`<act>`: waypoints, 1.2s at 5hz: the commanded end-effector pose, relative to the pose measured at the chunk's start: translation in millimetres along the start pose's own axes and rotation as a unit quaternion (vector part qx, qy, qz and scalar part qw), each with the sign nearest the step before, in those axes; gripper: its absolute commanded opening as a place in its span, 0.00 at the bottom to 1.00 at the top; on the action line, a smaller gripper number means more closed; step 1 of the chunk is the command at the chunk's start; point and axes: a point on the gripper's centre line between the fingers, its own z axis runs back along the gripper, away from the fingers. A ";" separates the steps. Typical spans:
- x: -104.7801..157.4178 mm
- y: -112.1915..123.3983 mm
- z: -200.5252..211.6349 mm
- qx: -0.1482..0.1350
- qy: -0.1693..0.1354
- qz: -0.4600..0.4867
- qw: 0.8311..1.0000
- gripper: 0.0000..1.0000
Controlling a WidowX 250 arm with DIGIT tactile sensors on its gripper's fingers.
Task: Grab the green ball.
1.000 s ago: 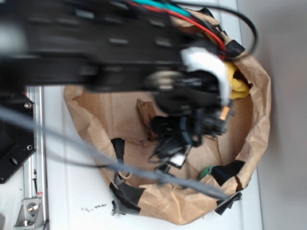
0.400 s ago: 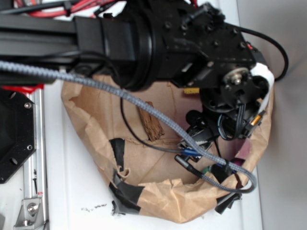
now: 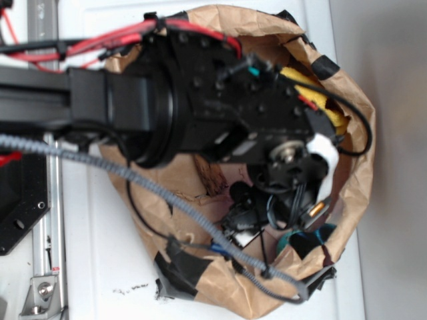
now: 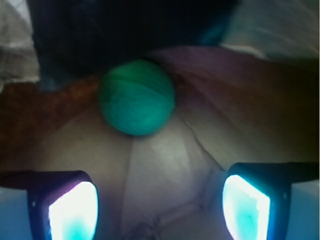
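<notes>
the arm had swung down and to the near right corner of the brown paper nest (image 3: 363,167) over the last second, so the gripper (image 3: 277,223) now sat low inside it instead of hanging over the middle. a second ago only a sliver of the green ball (image 3: 291,239) showed by the near right wall; in the exterior view it was still a small green patch, mostly hidden under the wrist and cables. the wrist view gave the clearer story: the green ball (image 4: 136,97) lay ahead of the gripper (image 4: 160,202), resting on the paper floor just before the dark far wall, a little left of centre. the fingers (image 4: 75,210) were spread wide, one at each side, with nothing between them and the ball not yet reached. that looked like a lined-up approach, with a short advance and a slight leftward correction probably still needed. the wood chip (image 3: 212,177) and yellow cloth (image 3: 327,110) lay apart from the ball.
</notes>
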 end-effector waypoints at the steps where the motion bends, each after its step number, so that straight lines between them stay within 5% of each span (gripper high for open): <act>1: 34.6 -13.1 -8.7 0.008 -0.035 -0.048 0.998 1.00; 4: 60.4 -41.8 -13.7 -0.074 -0.080 -0.073 0.991 1.00; 5: 66.8 -42.6 -24.7 -0.070 -0.093 -0.069 0.991 0.00; 6: 66.2 -38.1 -36.3 -0.062 -0.095 -0.059 0.992 0.00</act>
